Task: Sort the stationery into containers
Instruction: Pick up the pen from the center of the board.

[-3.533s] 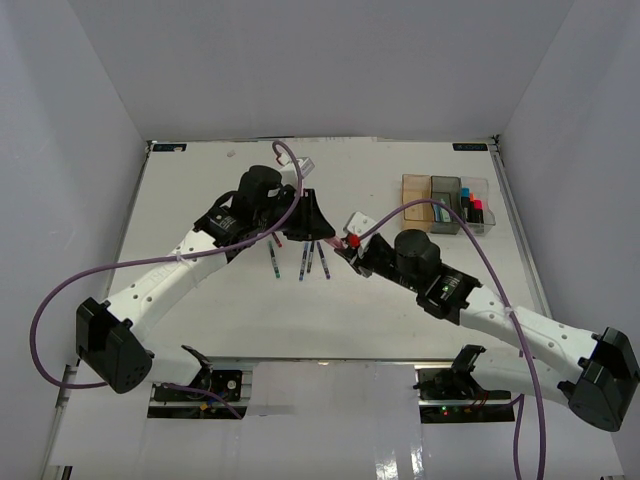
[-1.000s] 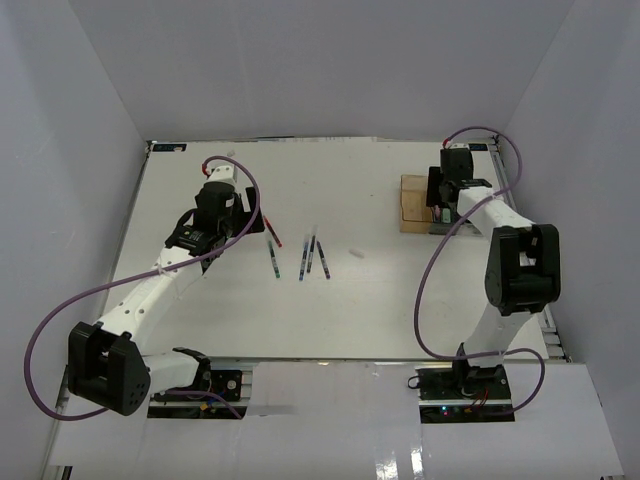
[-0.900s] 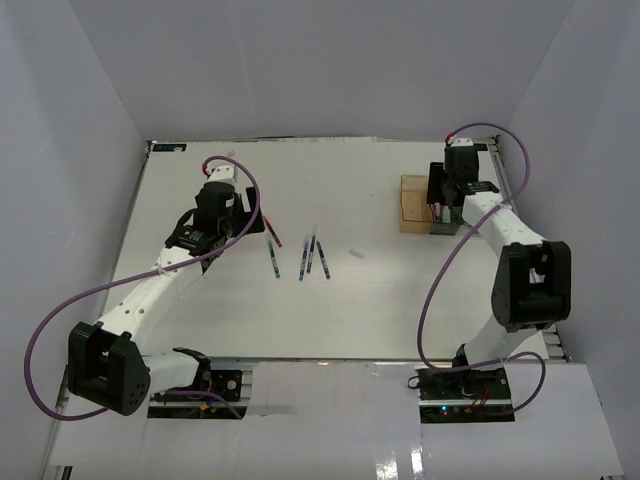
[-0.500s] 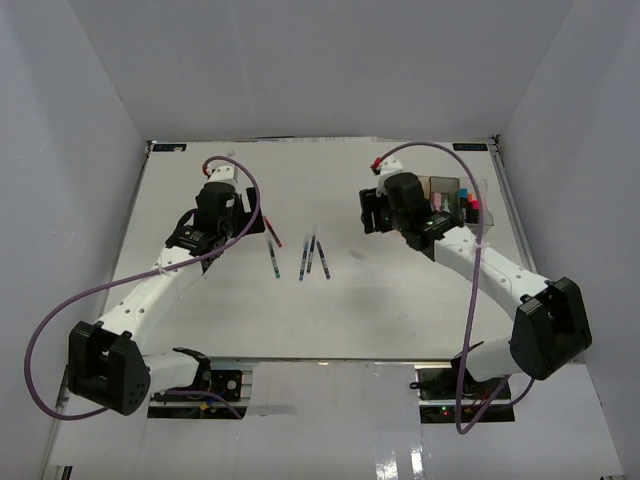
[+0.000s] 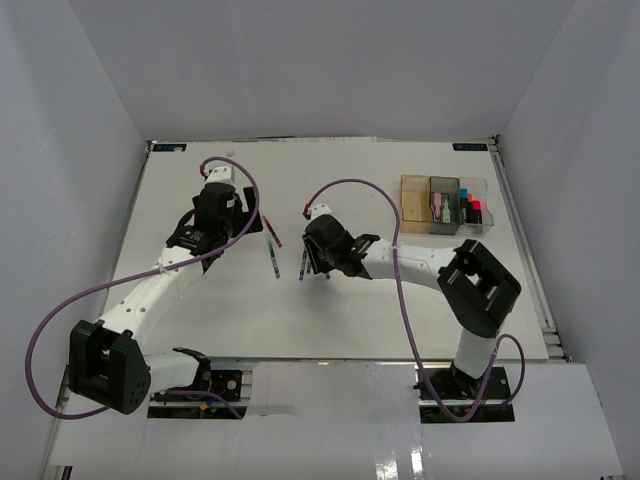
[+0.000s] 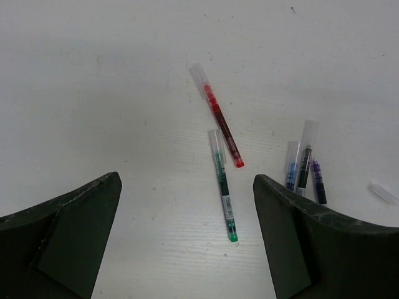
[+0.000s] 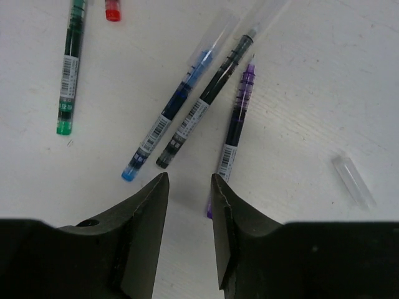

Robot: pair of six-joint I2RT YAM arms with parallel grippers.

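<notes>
**Five pens mid-table, bins waiting at the far right**

The white table (image 5: 200, 300) sits boxed in by pale lilac-grey walls (image 5: 320, 70). At its middle lie a red pen (image 6: 221, 134) and a green pen (image 6: 224, 193). To their right a blue pen (image 7: 168, 121), a black pen (image 7: 206, 103) and a purple pen (image 7: 235, 124) lie close together, and a loose clear cap (image 7: 353, 182) lies further right.

The right gripper (image 7: 189, 179) hangs over those three pens, its fingers narrow with bare table showing in the gap. The left gripper (image 6: 186, 179) hovers left of the pens, fingers wide and holding nothing.

At the far right an amber bin (image 5: 414, 203), a grey bin (image 5: 443, 205) and a clear bin (image 5: 473, 205) adjoin in a row. Markers stand in the grey and clear ones.
</notes>
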